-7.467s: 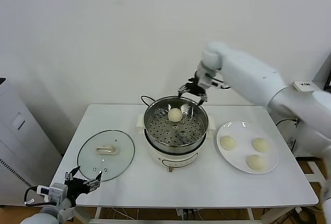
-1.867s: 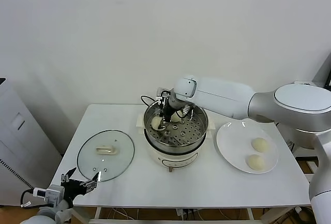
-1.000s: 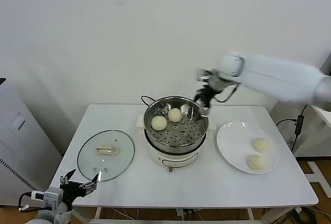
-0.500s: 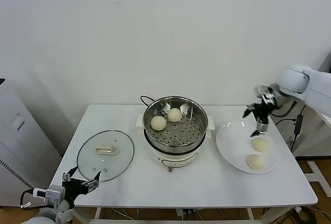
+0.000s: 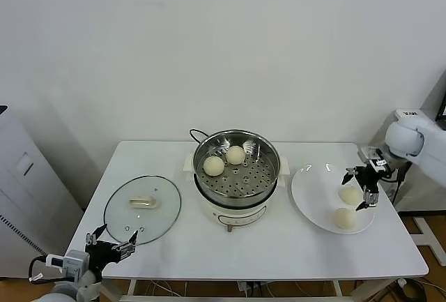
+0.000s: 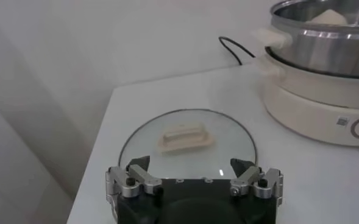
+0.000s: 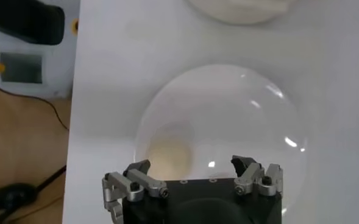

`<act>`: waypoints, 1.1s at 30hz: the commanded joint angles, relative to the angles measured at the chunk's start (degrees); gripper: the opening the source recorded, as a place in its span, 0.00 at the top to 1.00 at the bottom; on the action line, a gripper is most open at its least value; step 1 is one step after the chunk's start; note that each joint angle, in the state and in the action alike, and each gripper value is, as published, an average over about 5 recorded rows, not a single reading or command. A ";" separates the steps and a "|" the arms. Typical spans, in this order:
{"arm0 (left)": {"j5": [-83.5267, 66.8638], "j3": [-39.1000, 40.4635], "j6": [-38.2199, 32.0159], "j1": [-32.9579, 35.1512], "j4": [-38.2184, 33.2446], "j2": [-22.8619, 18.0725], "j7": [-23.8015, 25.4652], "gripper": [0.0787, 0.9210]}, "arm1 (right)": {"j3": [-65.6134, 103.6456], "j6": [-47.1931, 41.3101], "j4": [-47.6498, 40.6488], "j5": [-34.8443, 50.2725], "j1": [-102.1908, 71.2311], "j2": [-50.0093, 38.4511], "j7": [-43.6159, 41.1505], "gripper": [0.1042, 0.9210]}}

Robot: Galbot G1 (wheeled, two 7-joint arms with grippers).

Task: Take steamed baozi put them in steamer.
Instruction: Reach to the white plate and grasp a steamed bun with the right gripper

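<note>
The steel steamer on its cream base stands mid-table with two baozi inside, one at the left and one at the back. Two more baozi lie on the white plate: a far one and a near one. My right gripper is open and empty, hovering just over the far baozi at the plate's right side. In the right wrist view my right gripper is open above the plate, with one baozi near one finger. My left gripper is open, parked at the table's front left.
The glass lid with a cream handle lies flat left of the steamer; it also shows in the left wrist view ahead of my left gripper. A black cord runs behind the steamer. The table's right edge is close to the plate.
My right gripper released a second baozi in the steamer, swung right from above it, and has come down over the far baozi on the plate. The left arm stayed parked.
</note>
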 commanded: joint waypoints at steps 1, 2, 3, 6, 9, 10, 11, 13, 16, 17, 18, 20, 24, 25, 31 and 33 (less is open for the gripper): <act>0.24 0.19 0.17 -0.02 -0.09 -0.03 -0.01 0.12 | 9.15 3.74 -6.26 -4.50 -10.50 1.88 -0.28 0.12; 0.27 0.20 0.20 -0.07 -0.07 -0.03 -0.01 0.12 | 9.79 4.06 -6.92 -4.78 -11.02 2.39 -0.30 0.12; 0.29 0.20 0.26 -0.17 -0.04 -0.02 -0.01 0.12 | 10.50 4.38 -7.63 -5.09 -11.60 2.97 -0.32 0.12; 0.27 0.19 0.48 -0.54 0.06 0.04 -0.02 0.12 | 12.34 5.18 -9.61 -6.04 -12.89 4.68 -0.56 0.12; 0.23 0.28 0.69 -0.89 0.25 0.14 -0.01 0.12 | 13.12 5.45 -11.03 -6.72 -13.62 5.95 -0.99 0.12; 0.22 0.33 0.72 -0.99 0.36 0.18 -0.01 0.12 | 13.28 5.47 -11.32 -6.88 -13.83 6.26 -1.12 0.12; 0.22 0.38 0.74 -1.09 0.48 0.20 0.00 0.12 | 13.41 5.46 -11.55 -7.00 -14.07 6.52 -1.20 0.12; 0.20 0.46 0.71 -1.24 0.78 0.29 0.01 0.12 | 13.73 5.39 -12.01 -7.23 -14.56 7.01 -1.26 0.12; 0.10 0.47 0.65 -1.36 1.11 0.50 0.05 0.12 | 14.15 5.22 -12.79 -7.60 -15.12 7.69 -1.34 0.12; 0.05 0.47 0.63 -1.40 1.17 0.58 0.05 0.12 | 14.24 5.17 -13.05 -7.76 -15.23 7.89 -1.42 0.13; 0.00 0.45 0.63 -1.43 1.23 0.65 0.06 0.12 | 14.32 5.13 -13.30 -7.91 -15.30 8.05 -1.55 0.14; -0.09 0.42 0.62 -1.49 1.28 0.81 0.09 0.12 | 14.38 5.04 -13.69 -8.22 -15.40 8.28 -1.97 0.17; -0.24 0.35 0.60 -1.51 1.31 1.11 0.13 0.12 | 14.50 4.72 -14.02 -8.49 -15.67 8.44 -2.84 0.23; -0.27 0.34 0.59 -1.52 1.35 1.18 0.13 0.12 | 14.60 4.63 -14.11 -8.55 -15.78 8.47 -2.99 0.25; -0.41 0.34 0.57 -1.63 1.51 1.47 0.09 0.12 | 15.76 4.37 -14.71 -8.91 -16.56 8.77 -3.07 0.36; -0.43 0.36 0.59 -1.66 1.50 1.50 0.09 0.12 | 15.88 4.32 -14.73 -8.91 -16.55 8.76 -3.13 0.40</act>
